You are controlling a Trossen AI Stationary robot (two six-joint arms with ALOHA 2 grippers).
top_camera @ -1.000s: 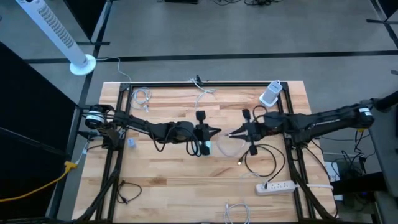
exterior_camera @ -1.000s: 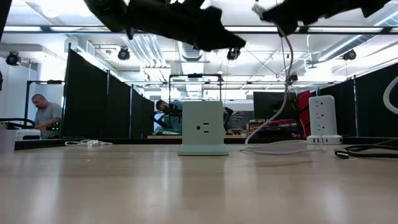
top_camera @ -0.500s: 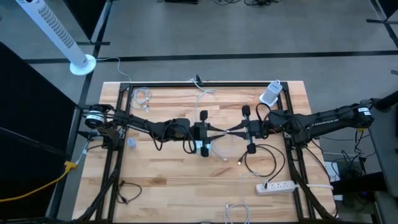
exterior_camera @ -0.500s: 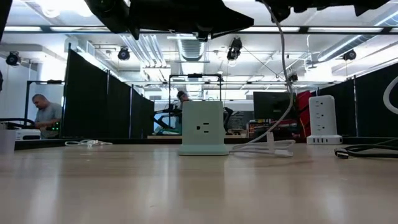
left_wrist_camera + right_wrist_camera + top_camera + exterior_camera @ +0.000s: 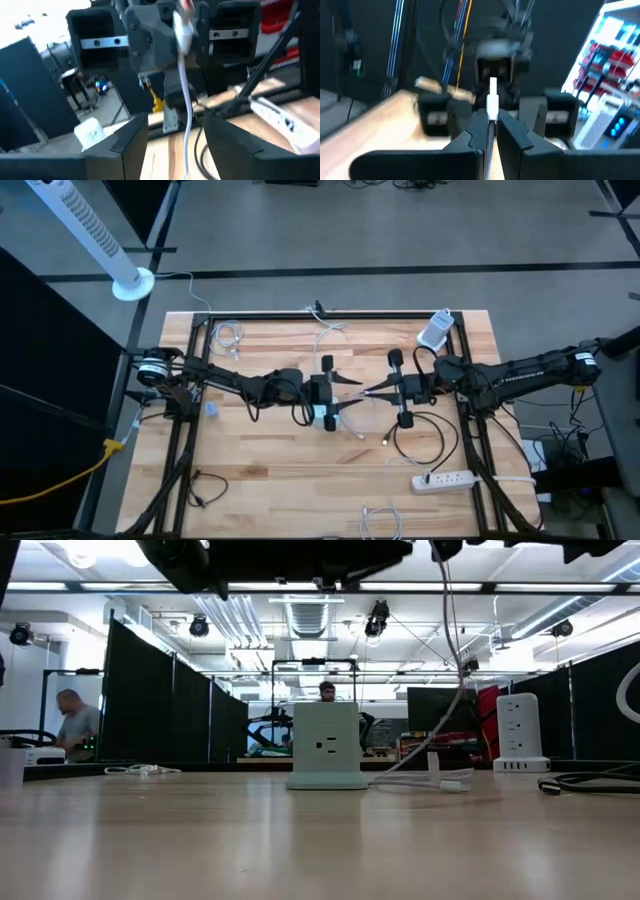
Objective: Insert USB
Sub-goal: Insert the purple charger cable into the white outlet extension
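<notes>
I see the white USB plug (image 5: 492, 100) clamped in my right gripper (image 5: 368, 393) above mid-table, its cable (image 5: 452, 660) hanging down beside the pale green outlet block (image 5: 326, 746). My left gripper (image 5: 350, 388) faces it, fingers apart.

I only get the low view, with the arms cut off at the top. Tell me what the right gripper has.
Observer: The right gripper is shut on a white USB plug, whose tip pokes out past its fingers.
Operator: Now give me the left one.
Observer: The left gripper is open and empty, facing that plug.
Operator: Place them on the table.
Observer: From above, they face each other near the middle of the table, beside the outlet cube.
</notes>
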